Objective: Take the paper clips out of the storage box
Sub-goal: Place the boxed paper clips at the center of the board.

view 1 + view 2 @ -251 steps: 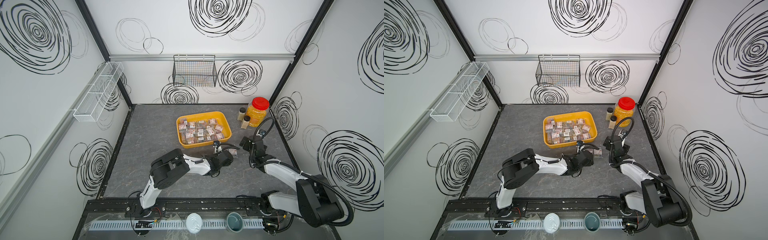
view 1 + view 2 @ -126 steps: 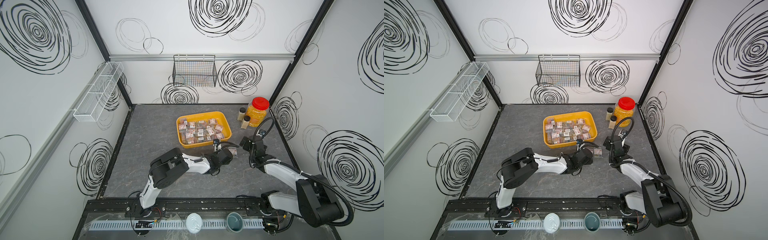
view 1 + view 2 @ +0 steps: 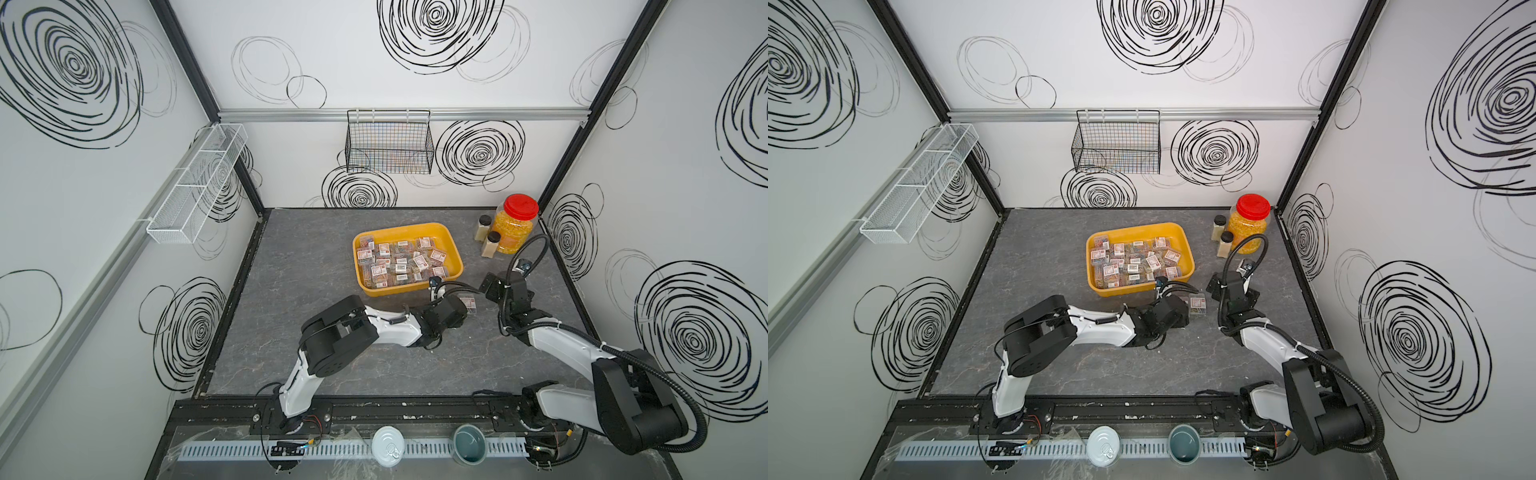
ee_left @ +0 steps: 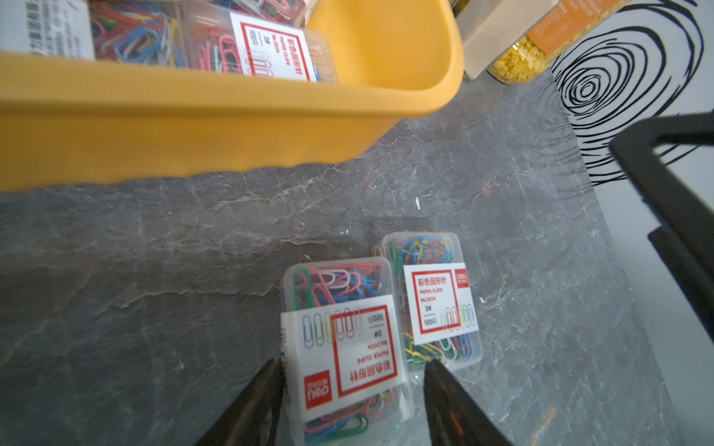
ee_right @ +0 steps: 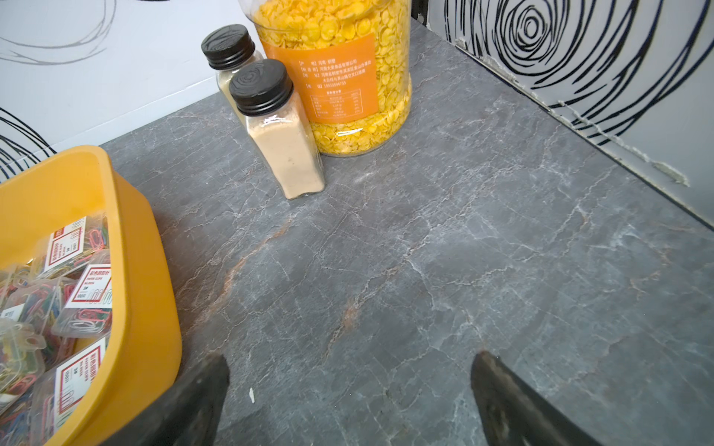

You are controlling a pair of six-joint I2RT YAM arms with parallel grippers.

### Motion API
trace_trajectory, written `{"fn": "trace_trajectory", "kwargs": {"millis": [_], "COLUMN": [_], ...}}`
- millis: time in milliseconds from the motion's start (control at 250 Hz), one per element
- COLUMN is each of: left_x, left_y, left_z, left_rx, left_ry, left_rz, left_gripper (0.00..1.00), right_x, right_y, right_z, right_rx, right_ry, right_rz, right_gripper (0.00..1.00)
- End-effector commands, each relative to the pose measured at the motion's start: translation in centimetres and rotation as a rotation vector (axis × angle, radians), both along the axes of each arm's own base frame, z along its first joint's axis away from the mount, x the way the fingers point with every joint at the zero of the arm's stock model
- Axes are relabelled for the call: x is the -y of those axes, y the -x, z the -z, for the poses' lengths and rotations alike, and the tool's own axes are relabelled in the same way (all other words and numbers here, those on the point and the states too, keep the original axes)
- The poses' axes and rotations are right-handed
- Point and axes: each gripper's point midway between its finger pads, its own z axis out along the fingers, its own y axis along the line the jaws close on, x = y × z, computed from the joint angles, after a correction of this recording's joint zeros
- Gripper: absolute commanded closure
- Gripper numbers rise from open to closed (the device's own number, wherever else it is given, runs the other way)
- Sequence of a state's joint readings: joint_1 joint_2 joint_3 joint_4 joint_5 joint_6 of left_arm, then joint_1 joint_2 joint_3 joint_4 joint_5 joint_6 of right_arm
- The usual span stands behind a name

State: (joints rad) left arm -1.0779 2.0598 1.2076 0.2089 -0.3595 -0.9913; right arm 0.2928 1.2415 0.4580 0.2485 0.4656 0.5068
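Storage box, yellow-orange tray: holds most paper clip cases. Two more lie side by side on the grey table, near the box's corner. Left gripper: released, jaws loosely straddling the nearer case. Right gripper: spread wide, holding nothing.

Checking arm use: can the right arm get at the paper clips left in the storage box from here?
Probably yes: the right gripper hangs open just beside the storage box, which has no lid, and nothing stands between it and the paper clips.
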Motion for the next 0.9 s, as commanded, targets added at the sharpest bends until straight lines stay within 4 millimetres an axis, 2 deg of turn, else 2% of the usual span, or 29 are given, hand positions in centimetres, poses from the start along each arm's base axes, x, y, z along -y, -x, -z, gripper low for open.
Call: {"fn": "trace_trajectory", "kwargs": {"millis": [0,172,256,348,432,535,635,747,831,895], "left_x": [0.8,-1.2,-2.5,-4.6,-7.4,-12.0,-18.2,-25.5,-30.8,-34.7], "left_y": [0.4,1.1,1.6,2.4,3.0,3.7,3.6,3.0,2.7,2.8], "left_z": [-3.3,-5.7,-7.5,-9.9,-12.3,-14.8,-16.1,-16.1,-15.7,-15.3], "left_rx": [0.057,0.108,0.149,0.215,0.29,0.379,0.43,0.422,0.391,0.388], "left_ry": [0.053,0.055,0.058,0.018,-0.051,-0.168,-0.305,-0.394,-0.397,-0.381], "left_rz": [0.008,-0.015,-0.021,-0.03,-0.058,-0.117,-0.23,-0.355,-0.449,-0.536], "left_gripper": [0.33,0.31,0.3,0.29,0.26,0.22,0.17,0.14,0.14,0.09], "right_x": [-0.1,0.0,-0.1,-0.1,-0.1,-0.3,-0.4,-0.3,-0.3,-0.3], "right_y": [-0.2,-0.2,-0.2,-0.2,-0.3,-0.5,-0.6,-0.7,-0.8,-0.8], "right_z": [-0.8,-0.8,-0.8,-0.7,-0.8,-0.6,-0.7,-0.8,-0.9,-0.9], "right_rx": [0.028,0.027,0.028,0.026,0.024,0.014,0.016,0.022,0.026,0.022], "right_ry": [0.003,0.004,0.004,0.006,0.011,0.019,0.031,0.036,0.037,0.037], "right_rz": [0.002,0.002,0.002,0.002,0.005,0.006,0.009,0.016,0.019,0.016], "right_gripper": [0.0,0.0,0.0,0.0,0.0,0.0,0.0,0.0,0.0,0.0]}}
